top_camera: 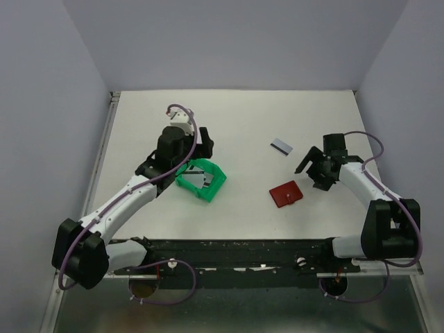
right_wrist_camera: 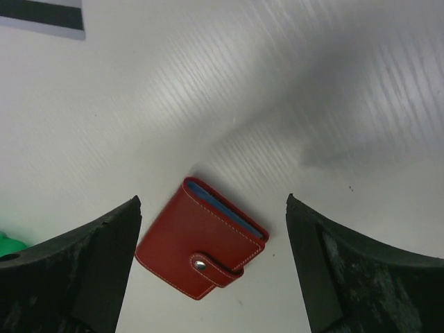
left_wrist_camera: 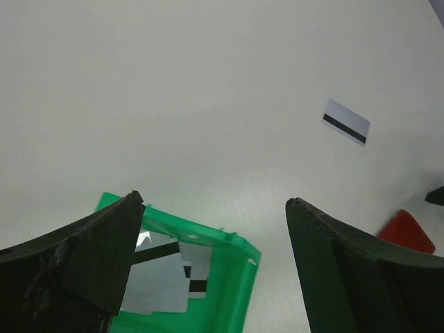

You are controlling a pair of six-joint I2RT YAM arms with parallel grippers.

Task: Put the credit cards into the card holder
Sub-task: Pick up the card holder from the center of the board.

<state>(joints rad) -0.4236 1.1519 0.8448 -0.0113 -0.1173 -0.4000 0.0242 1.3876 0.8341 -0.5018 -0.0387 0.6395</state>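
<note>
1. Dark red folding card holder (top_camera: 286, 193), roughly square, lies flat and shut on the white bench (top_camera: 243, 118). Its snap tab is fastened, and a thin line of light blue lining shows along one edge.
2. One thin grey card with a dark stripe (top_camera: 281, 146) lies alone on the bench, beyond the card holder and well apart from it.
3. Several more grey cards (left_wrist_camera: 163, 281) lie overlapping inside the green plastic tray (top_camera: 214, 190), which sits left of the card holder, near the middle of the bench.
4. The right hand (right_wrist_camera: 211, 200) hangs just right of the card holder in the top view. Its fingers are spread wide with nothing between them, and from its wrist camera the card holder shows in the gap, on the bench below.
5. The left hand (left_wrist_camera: 215, 201) is over the far side of the tray, fingers likewise wide apart and holding nothing.
</note>
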